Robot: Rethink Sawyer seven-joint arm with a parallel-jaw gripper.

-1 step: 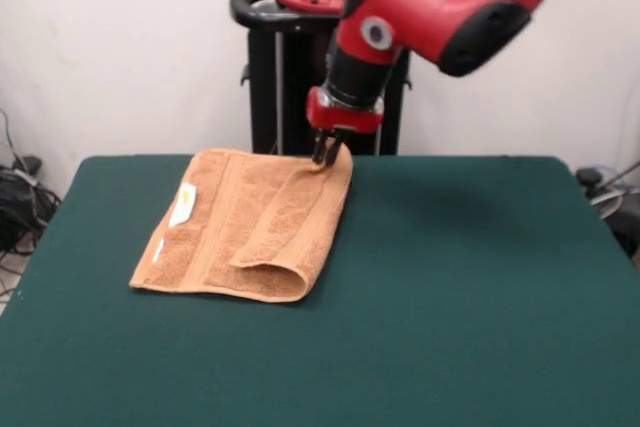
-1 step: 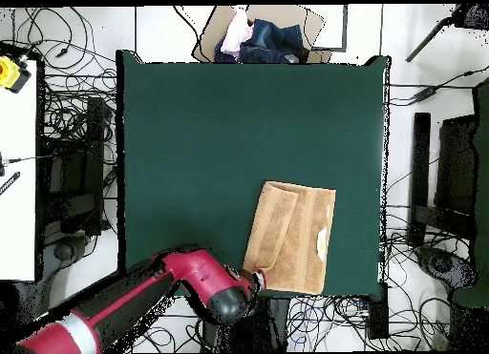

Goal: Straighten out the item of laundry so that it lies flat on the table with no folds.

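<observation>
The item of laundry (image 1: pixel 240 227), an orange-tan towel, lies on the green table (image 1: pixel 470 287) left of centre. Its right part is doubled over the rest, leaving a rounded fold along the right and front edge. A white tag (image 1: pixel 183 205) shows on its left part. My gripper (image 1: pixel 326 155) stands at the towel's far right corner, its fingers shut on that corner, which lifts a little off the table. In the overhead view the towel (image 2: pixel 291 238) sits near the table's (image 2: pixel 210 131) lower right, with the gripper (image 2: pixel 260 274) at its lower left corner.
The black pedestal (image 1: pixel 270 67) stands just behind the towel. Beyond the table's top edge in the overhead view is a cardboard box with clothes (image 2: pixel 263 35). Cables (image 2: pixel 67 121) and stands surround the table on the floor.
</observation>
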